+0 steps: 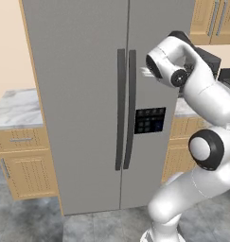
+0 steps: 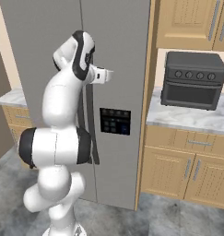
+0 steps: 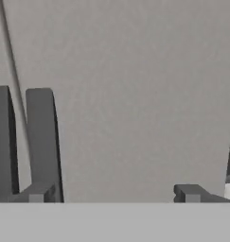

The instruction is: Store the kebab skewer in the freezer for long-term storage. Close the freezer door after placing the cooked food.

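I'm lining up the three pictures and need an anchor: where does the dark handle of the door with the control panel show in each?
Left base view: the handle, right one of the pair at centre, beside the control panel.
Right base view: partly hidden behind the arm, a strip left of the panel.
Hand view: the inner dark bar at left, with the open gripper below.
Shared landmark: the seam between the doors.

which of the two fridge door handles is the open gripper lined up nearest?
The right-hand handle, on the door panel with the dispenser panel. In the hand view it rises just by the gripper's left fingertip; the other handle sits further left.
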